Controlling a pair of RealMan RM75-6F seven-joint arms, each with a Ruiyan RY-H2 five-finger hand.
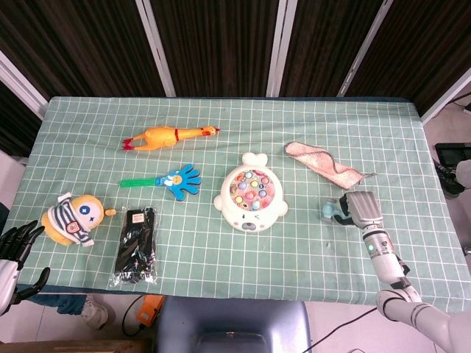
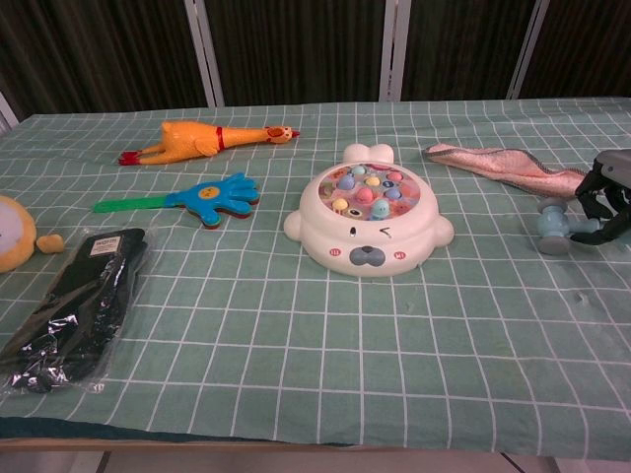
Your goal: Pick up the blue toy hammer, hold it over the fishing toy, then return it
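The blue toy hammer (image 1: 327, 212) lies on the green checked cloth at the right, its pale head (image 2: 552, 228) pointing left. My right hand (image 1: 361, 209) sits over the handle, and in the chest view its dark fingers (image 2: 603, 209) curl around that handle at the frame's right edge. The white fishing toy (image 1: 250, 197) with coloured fish stands at the table's middle, well left of the hammer. My left hand (image 1: 15, 254) hangs off the table's front left corner, fingers apart, holding nothing.
A pink cloth (image 1: 324, 165) lies just behind the hammer. A rubber chicken (image 1: 171, 137), a blue hand clapper (image 1: 168, 181), a striped plush (image 1: 73, 218) and a bagged black glove (image 1: 135, 245) fill the left half. A chair back (image 1: 232, 323) is at the front edge.
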